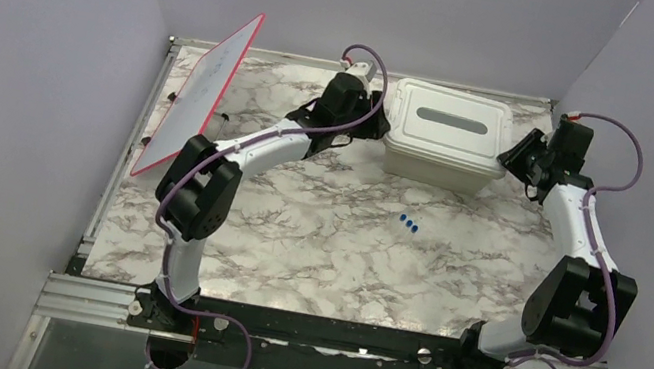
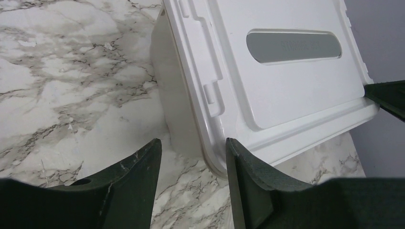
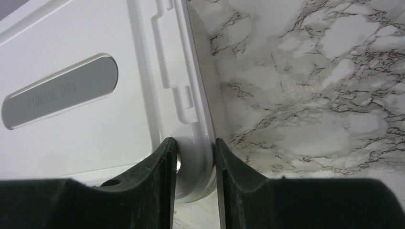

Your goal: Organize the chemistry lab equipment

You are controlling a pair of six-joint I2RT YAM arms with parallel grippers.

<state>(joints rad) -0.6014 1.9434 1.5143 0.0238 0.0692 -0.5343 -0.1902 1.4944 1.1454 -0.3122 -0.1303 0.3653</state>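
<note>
Tub (image 1: 436, 166) stands at the far edge of the surface (image 1: 293, 240), right of centre, with the lid (image 1: 448, 140) on it. Board (image 1: 202, 92) leans along the left edge, toward the far-left corner. Three small pieces (image 1: 409, 223) lie mid-surface, before the tub. Left claw (image 2: 193, 143) sits just beside the tub's left wall. Right claw (image 3: 196, 143) sits astride the lid's right rim.

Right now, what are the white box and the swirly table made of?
The box lid looks like plastic: smooth, off-white, slightly glossy, with moulded ridges and letters on its grey strip. The table looks like polished marble, white with grey veins, but might be only a printed surface.
</note>
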